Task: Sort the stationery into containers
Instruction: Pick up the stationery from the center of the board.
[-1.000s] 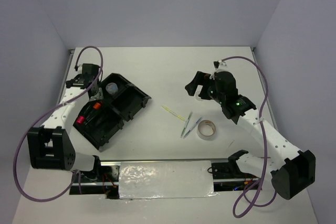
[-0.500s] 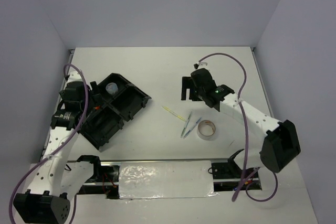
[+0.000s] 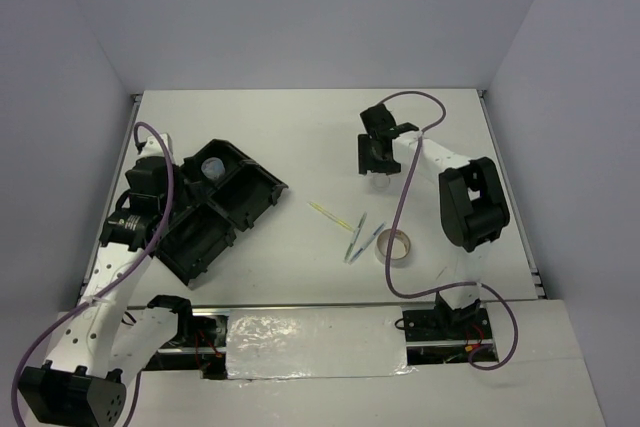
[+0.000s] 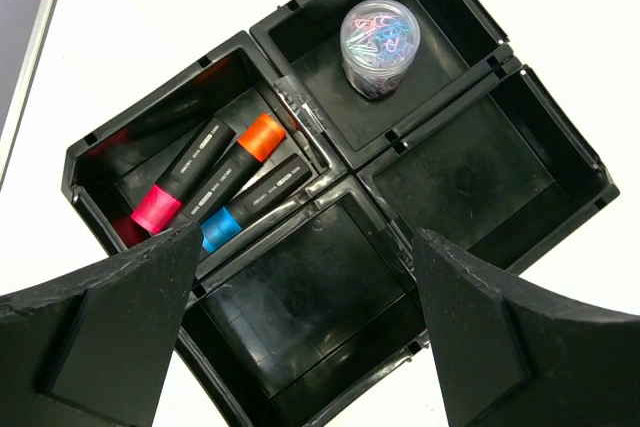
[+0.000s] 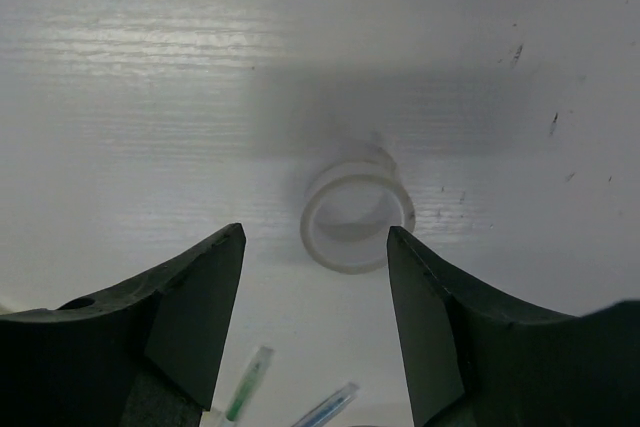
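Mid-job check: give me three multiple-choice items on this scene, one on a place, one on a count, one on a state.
1. Where is the cup of clips relative to the tray? A) beside it B) in one compartment C) under it
2. How many highlighters lie in the tray? A) one B) three C) five
3. The right gripper is: A) open over the small ring B) shut on it C) out of view

1B, it stands alone in a compartment. 2B, pink, orange and blue ends show. 3A, jaws stand apart and the ring lies free.

Organiser tray (image 3: 250, 195) is covered twice: high overhead view, close left-wrist look-down. Right wrist is pointed down, well right of it.
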Motion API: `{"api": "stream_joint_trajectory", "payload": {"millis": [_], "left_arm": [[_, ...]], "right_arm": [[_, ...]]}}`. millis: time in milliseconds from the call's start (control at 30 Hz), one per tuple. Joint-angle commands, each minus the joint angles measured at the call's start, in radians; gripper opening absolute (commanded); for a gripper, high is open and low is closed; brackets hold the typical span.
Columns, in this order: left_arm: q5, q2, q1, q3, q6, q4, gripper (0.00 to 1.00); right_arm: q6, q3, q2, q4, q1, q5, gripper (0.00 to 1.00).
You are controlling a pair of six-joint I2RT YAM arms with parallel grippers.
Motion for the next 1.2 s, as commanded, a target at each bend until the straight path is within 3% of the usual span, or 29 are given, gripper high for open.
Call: {"api": "stream_joint_trajectory", "payload": {"millis": [0, 267, 667, 767, 900, 967, 1167], "left_arm": [[0.025, -0.004, -0.007, 0.011, 0.008, 0.039, 0.99], [0.033, -0.001, -0.007, 0.011, 0.011, 0.041, 0.99], [0.035, 0.013, -0.008, 0.011, 0.013, 0.041, 0.99], [0.033, 0.018, -0.007, 0.013, 0.013, 0.039, 0.99], [0.033, 0.019, -0.008, 0.010, 0.011, 0.041, 0.99], [0.030, 0.019, -0.008, 0.011, 0.010, 0.039, 0.99], [-0.025, 0.005, -0.007, 0.016, -0.023, 0.025, 0.99]], "right_arm": [[-0.030, 0.068, 0.014, -0.027, -0.018, -0.006, 0.67], [-0.021, 0.045, 0.058, 0.009, -0.024, -0.074, 0.57], [0.000, 0.039, 0.104, 0.004, -0.022, -0.023, 0.38], [0.000, 0.036, 0.100, 0.006, -0.024, -0.025, 0.31], [0.005, 0.041, 0.072, 0.003, -0.021, -0.017, 0.12], [0.000, 0.058, 0.037, 0.001, -0.006, -0.028, 0.06], [-0.033, 0.191, -0.040, -0.020, 0.186, -0.035, 0.05]]}}
